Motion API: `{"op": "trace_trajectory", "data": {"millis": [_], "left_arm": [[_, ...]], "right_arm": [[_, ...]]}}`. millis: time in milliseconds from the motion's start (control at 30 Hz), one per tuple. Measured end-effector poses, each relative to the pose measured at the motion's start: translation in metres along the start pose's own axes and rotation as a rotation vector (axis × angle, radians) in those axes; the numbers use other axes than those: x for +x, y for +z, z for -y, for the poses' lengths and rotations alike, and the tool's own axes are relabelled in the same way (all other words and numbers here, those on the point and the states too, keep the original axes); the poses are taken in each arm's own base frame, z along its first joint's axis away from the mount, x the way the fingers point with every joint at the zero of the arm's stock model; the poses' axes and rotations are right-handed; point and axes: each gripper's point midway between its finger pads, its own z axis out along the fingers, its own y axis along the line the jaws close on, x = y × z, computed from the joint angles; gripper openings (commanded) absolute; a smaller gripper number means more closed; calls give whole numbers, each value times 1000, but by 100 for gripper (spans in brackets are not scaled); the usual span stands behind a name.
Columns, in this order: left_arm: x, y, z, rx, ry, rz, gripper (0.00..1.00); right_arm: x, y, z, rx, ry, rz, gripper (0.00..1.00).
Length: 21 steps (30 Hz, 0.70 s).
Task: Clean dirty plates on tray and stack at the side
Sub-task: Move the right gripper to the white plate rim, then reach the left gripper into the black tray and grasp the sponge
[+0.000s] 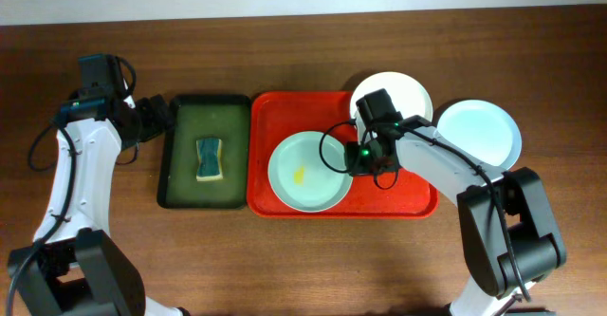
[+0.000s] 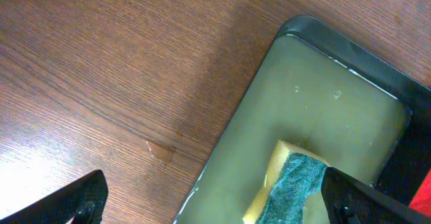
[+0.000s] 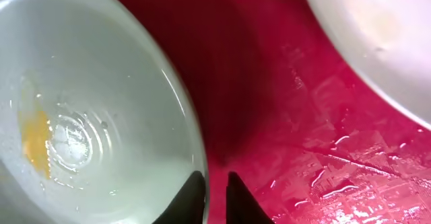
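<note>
The pale green plate (image 1: 303, 172) with a yellow smear lies in the red tray (image 1: 285, 107). My right gripper (image 1: 356, 159) is at its right rim. In the right wrist view the fingers (image 3: 215, 190) are nearly closed astride the rim of that plate (image 3: 87, 116), one inside and one over the wet tray (image 3: 303, 143). The white plate (image 1: 403, 93) sits on the tray's back right corner and shows in the right wrist view (image 3: 377, 35). The pale blue plate (image 1: 479, 131) lies on the table to the right. My left gripper (image 1: 156, 117) is open and empty.
A dark green tray (image 1: 180, 164) left of the red tray holds a yellow and green sponge (image 1: 209, 158). In the left wrist view my open fingers (image 2: 215, 200) span that tray's edge (image 2: 316, 96), with the sponge (image 2: 289, 183) by the right finger.
</note>
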Motion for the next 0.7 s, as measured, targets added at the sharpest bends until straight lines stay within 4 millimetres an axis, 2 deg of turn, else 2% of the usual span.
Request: {"op": "trace_trajectory", "data": {"millis": [67, 633, 667, 700], "left_arm": [[0, 0, 0, 0, 0, 0, 99], [0, 0, 0, 3, 0, -2, 99], [5, -1, 3, 21, 0, -26, 94], [16, -2, 8, 51, 0, -75, 60]], "right_arm": [[-1, 0, -1, -3, 1, 4, 4], [-1, 0, -1, -5, -5, 4, 4], [-1, 0, -1, -5, -4, 4, 4], [-1, 0, -1, -5, -4, 3, 4]]}}
